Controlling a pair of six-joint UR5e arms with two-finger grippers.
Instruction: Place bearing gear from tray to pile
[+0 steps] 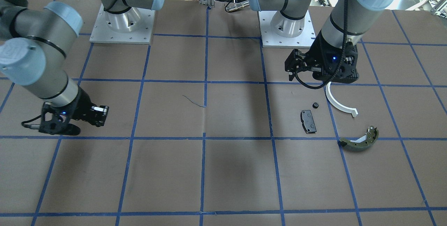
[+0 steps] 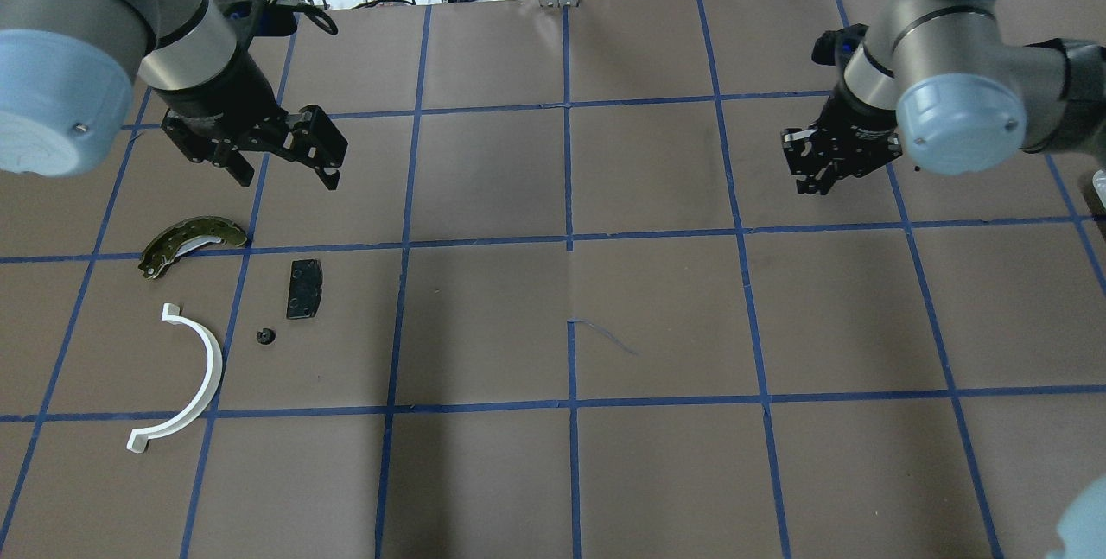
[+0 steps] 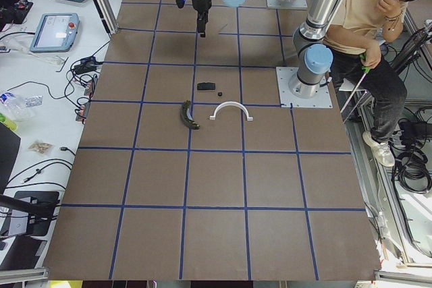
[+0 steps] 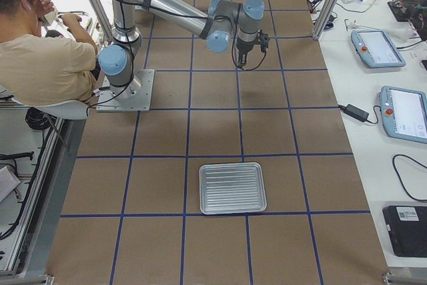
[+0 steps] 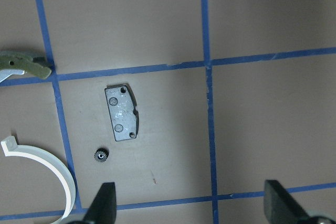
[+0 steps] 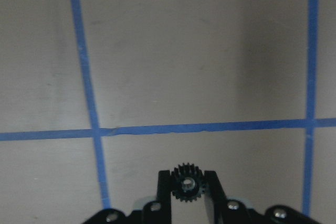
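While the right gripper (image 2: 812,183) hangs over the brown paper, well apart from the brake pad (image 2: 304,289) on the robot's left side, we see the bearing gear (image 6: 187,182) clamped between its two black fingers, up off the table. The gear is small, black and toothed, with a pale bore. The left gripper (image 2: 285,172) sits above the table just beyond the brake pad, jaws spread wide. The pad is a flat dark rectangle with round studs on its face. Just beside it, nearer the robot, we note a second small gear (image 2: 265,336), not touching. A white half-ring (image 2: 203,369), a smooth plastic arc, lies near the pad, further left. An olive brake shoe (image 2: 192,241), curved with a metal rib, lies near the pad's far-left corner. The tray (image 4: 233,188), ribbed silvery metal with rounded corners, lies well apart from the pad, past the right gripper.
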